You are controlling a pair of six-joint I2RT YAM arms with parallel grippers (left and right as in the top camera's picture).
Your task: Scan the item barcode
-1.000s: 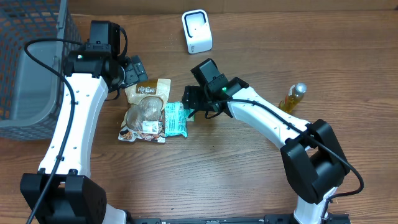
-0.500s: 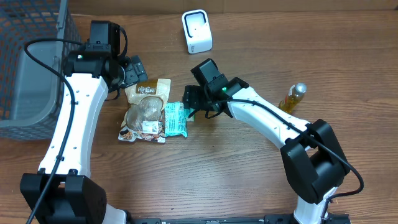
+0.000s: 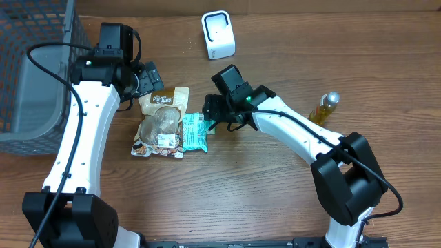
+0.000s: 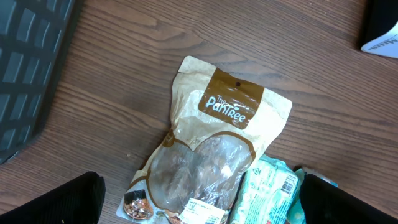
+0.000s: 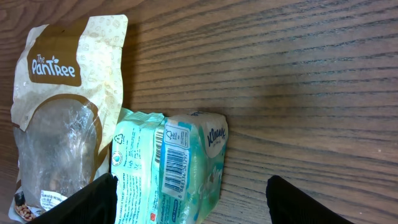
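A teal Kleenex tissue pack (image 5: 168, 165) lies on the wooden table with its barcode (image 5: 175, 163) facing up. My right gripper (image 5: 193, 208) stands open right over it, one finger on either side and touching nothing. In the overhead view the pack (image 3: 193, 132) lies just left of that gripper (image 3: 211, 114). A tan Pantree snack pouch (image 4: 211, 149) lies flat against the pack's left side. My left gripper (image 4: 199, 211) hangs wide open above the pouch and holds nothing. The white barcode scanner (image 3: 218, 34) stands at the back of the table.
A grey mesh basket (image 3: 31, 69) fills the far left. A small bottle of yellow oil (image 3: 324, 107) stands at the right, beside my right arm. Bare wood shows in front of the items.
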